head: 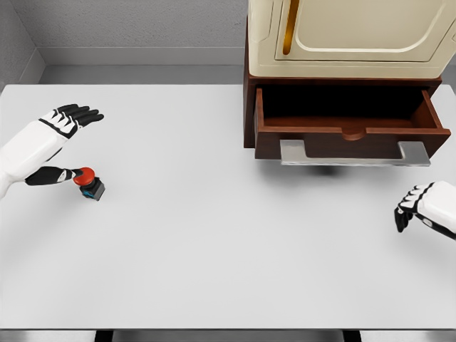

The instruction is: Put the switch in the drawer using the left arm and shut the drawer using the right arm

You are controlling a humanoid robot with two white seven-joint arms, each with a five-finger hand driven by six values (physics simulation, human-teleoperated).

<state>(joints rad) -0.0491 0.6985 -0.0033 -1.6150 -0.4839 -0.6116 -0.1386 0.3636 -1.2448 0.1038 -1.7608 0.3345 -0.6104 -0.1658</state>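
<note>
Right hand (426, 208) idles low on the matte white worktop (214, 242), fingers loosely curled, holding nothing. Left hand (60, 139) farther back, fingers spread; its thumb touches the switch (88, 182), a red dome on a dark blocky base just right of it. Farthest: open wooden drawer (349, 114), metal handle (354, 153).

We see a white worktop (214, 249) filling most of the view, evenly lit. Behind it runs a grey speckled wall (135, 21), with a second grey wall (14, 50) meeting it at the left corner.
</note>
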